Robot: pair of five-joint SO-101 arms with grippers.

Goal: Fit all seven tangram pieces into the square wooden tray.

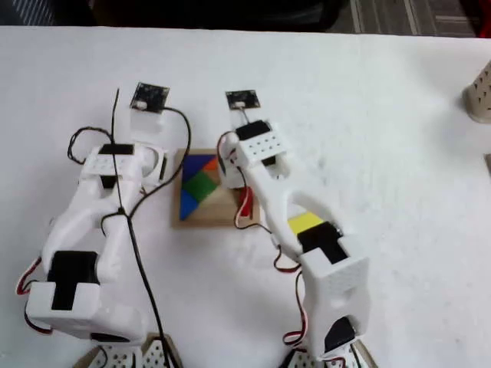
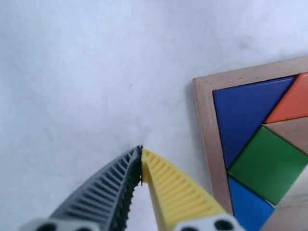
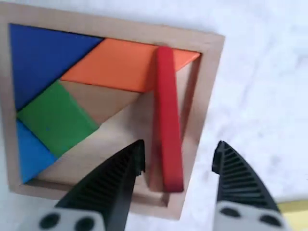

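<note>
Right gripper (image 3: 179,153): jaws apart, straddling the red piece (image 3: 166,125), which stands tilted on edge at the 3 o'clock side of the tray (image 3: 211,72). Blue triangle (image 3: 43,53), orange piece (image 3: 120,62) and green square (image 3: 55,118) lie flat inside. Left gripper (image 2: 141,156): jaws together over the table (image 2: 72,72), 9 o'clock of tray. Yellow piece (image 1: 304,222) lies outside, 4 o'clock.

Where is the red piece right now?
In the right wrist view, the red piece stands on edge inside the wooden tray, along one wall beside the orange piece, in line with the gap of the open right gripper.
</note>
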